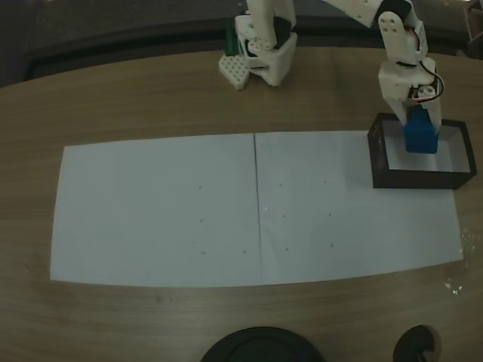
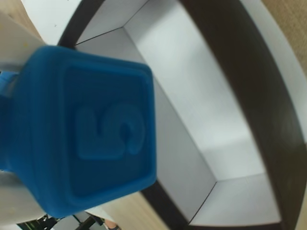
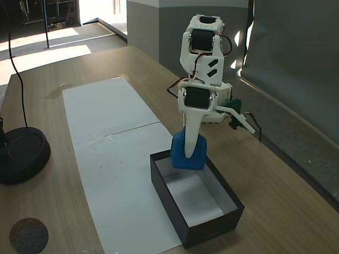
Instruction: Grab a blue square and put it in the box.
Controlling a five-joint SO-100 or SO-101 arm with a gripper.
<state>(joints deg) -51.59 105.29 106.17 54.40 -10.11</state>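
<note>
1. While daylight is falling across the floor at the back of the room in a fixed view, a wood-grain table (image 3: pixel 47 211) is carrying the whole scene, its curved edge showing in a fixed view (image 1: pixel 113 332).
2. Two white paper sheets (image 1: pixel 158 207) are lying side by side on the wood, their seam running down the middle of a fixed view; they are lying as one long strip (image 3: pixel 106 137) in a fixed view.
3. A dark wall panel (image 3: pixel 296 58) is standing behind the table's far edge.
4. One white robot arm (image 3: pixel 200 63) is bending down over the table, its base (image 1: pixel 264 53) sitting on the wood beyond the paper.
5. One gripper (image 3: pixel 189 151) is clamping the blue square (image 3: pixel 186 154) between its fingers, and one white finger (image 3: pixel 192 135) is crossing the block's front face.
6. One blue square is hanging over the end of the box (image 3: pixel 206 230) nearest the arm, at about rim height; it is not touching the floor of the box.
7. In the wrist view the blue square (image 2: pixel 91 139) is filling the left half, a raised numeral 5 showing on its face, with the pale inside of the box (image 2: pixel 192 100) lying behind it.
8. One box (image 1: pixel 381 170), dark-walled and white inside, is sitting partly on the right-hand sheet's far corner in a fixed view.
9. One round black base (image 3: pixel 21 153) is sitting on the table beside the paper, a black cable (image 3: pixel 16 58) rising from near it.
</note>
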